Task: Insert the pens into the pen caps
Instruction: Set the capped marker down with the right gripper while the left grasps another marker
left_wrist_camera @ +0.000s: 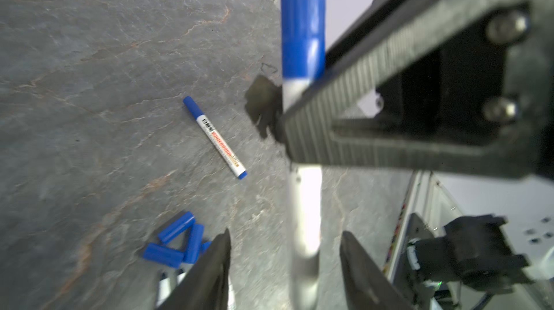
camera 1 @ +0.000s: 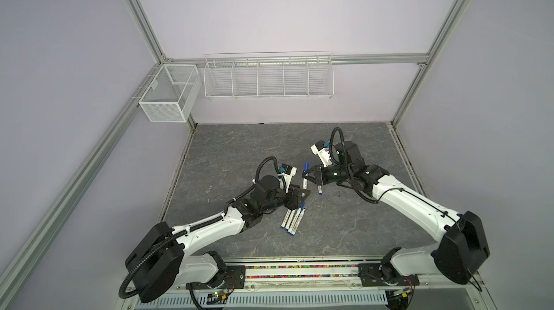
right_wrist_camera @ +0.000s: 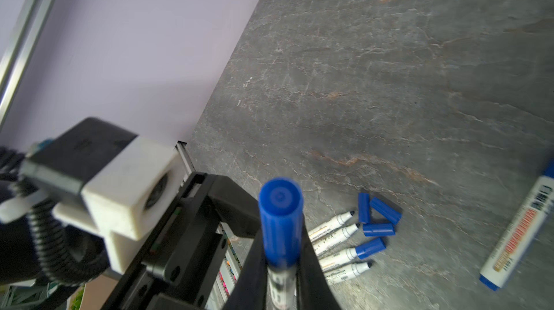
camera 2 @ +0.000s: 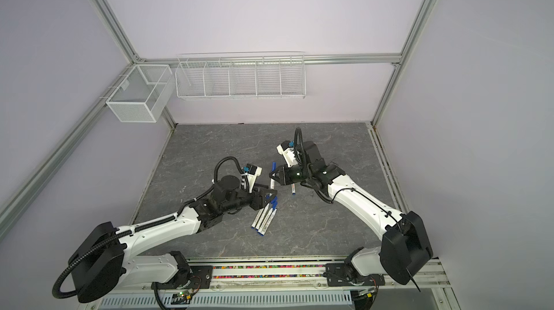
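Right gripper (right_wrist_camera: 281, 259) is clamped on the held pen (camera 1: 305, 184), a smooth white barrel with a round blue cap, over mid desk (camera 1: 239, 149), which is grey veined slate. Left gripper (left_wrist_camera: 286, 232) has its jaws apart around that barrel, seen only in the left wrist view. A flat pen (camera 1: 319, 190), capped, lies beside it. Three bare pens (camera 1: 292, 219) and one capped pen lie in a row toward the front edge. Cylindrical caps (right_wrist_camera: 378, 214) sit at their tips. A wire rack (camera 1: 269, 79) and mesh basket (camera 1: 168, 95) hang above the back edge.

grey slate tabletop (camera 1: 239, 149), three bare pens (camera 1: 291, 221), loose blue caps (right_wrist_camera: 378, 229), capped pens (left_wrist_camera: 215, 137)

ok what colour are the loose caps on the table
The caps are blue; clearest in the right wrist view.
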Robot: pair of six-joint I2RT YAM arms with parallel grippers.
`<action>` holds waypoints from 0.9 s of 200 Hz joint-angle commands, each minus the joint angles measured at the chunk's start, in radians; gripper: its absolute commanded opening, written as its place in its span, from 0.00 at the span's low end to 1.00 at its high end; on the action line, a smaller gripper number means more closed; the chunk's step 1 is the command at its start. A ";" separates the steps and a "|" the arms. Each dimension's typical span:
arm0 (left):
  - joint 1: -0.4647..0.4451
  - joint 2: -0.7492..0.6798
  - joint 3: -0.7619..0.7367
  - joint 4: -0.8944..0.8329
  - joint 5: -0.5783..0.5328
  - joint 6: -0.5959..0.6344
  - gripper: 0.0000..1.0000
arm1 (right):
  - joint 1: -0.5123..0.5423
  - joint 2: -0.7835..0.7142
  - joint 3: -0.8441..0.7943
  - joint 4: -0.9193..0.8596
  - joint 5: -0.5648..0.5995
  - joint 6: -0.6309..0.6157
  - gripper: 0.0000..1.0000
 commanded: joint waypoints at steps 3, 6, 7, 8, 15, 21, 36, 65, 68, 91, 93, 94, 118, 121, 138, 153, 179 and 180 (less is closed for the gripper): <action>-0.003 -0.053 -0.009 -0.143 -0.060 0.043 0.63 | -0.058 0.053 0.018 -0.143 0.068 -0.013 0.09; -0.003 -0.060 -0.012 -0.153 -0.070 0.044 0.63 | -0.067 0.062 0.024 -0.161 0.076 -0.017 0.09; -0.004 -0.060 -0.013 -0.157 -0.072 0.044 0.63 | -0.069 0.066 0.027 -0.168 0.079 -0.019 0.09; -0.004 -0.062 -0.014 -0.160 -0.075 0.044 0.63 | -0.073 0.069 0.029 -0.175 0.081 -0.020 0.09; -0.003 -0.072 -0.021 -0.184 -0.099 0.038 0.64 | -0.095 0.097 0.047 -0.224 0.102 -0.026 0.09; -0.003 -0.078 -0.027 -0.201 -0.120 0.035 0.65 | -0.112 0.125 0.064 -0.263 0.118 -0.030 0.09; -0.003 -0.084 -0.045 -0.240 -0.185 0.012 0.65 | -0.145 0.196 0.101 -0.328 0.152 -0.052 0.10; -0.004 -0.050 -0.054 -0.306 -0.237 -0.007 0.65 | -0.176 0.316 0.157 -0.377 0.240 -0.095 0.09; -0.004 -0.046 -0.053 -0.310 -0.238 -0.008 0.65 | -0.179 0.329 0.163 -0.380 0.246 -0.097 0.10; -0.004 -0.011 -0.046 -0.344 -0.232 -0.005 0.66 | -0.191 0.416 0.214 -0.395 0.290 -0.112 0.10; -0.004 -0.007 -0.046 -0.345 -0.231 -0.005 0.66 | -0.191 0.423 0.218 -0.398 0.294 -0.114 0.10; -0.004 -0.006 -0.046 -0.345 -0.230 -0.005 0.66 | -0.191 0.426 0.221 -0.400 0.297 -0.116 0.10; -0.005 0.016 -0.046 -0.349 -0.219 -0.007 0.67 | -0.190 0.498 0.273 -0.411 0.336 -0.136 0.10; -0.005 0.018 -0.046 -0.349 -0.218 -0.007 0.67 | -0.190 0.506 0.277 -0.412 0.339 -0.138 0.10; -0.004 0.026 -0.046 -0.347 -0.212 -0.007 0.68 | -0.190 0.550 0.306 -0.408 0.344 -0.143 0.11; -0.005 0.032 -0.044 -0.348 -0.207 -0.008 0.68 | -0.191 0.584 0.328 -0.398 0.354 -0.140 0.11; -0.005 0.039 -0.044 -0.352 -0.196 -0.009 0.69 | -0.192 0.617 0.358 -0.369 0.352 -0.131 0.13; -0.005 0.039 -0.044 -0.352 -0.195 -0.009 0.69 | -0.193 0.618 0.359 -0.368 0.352 -0.131 0.13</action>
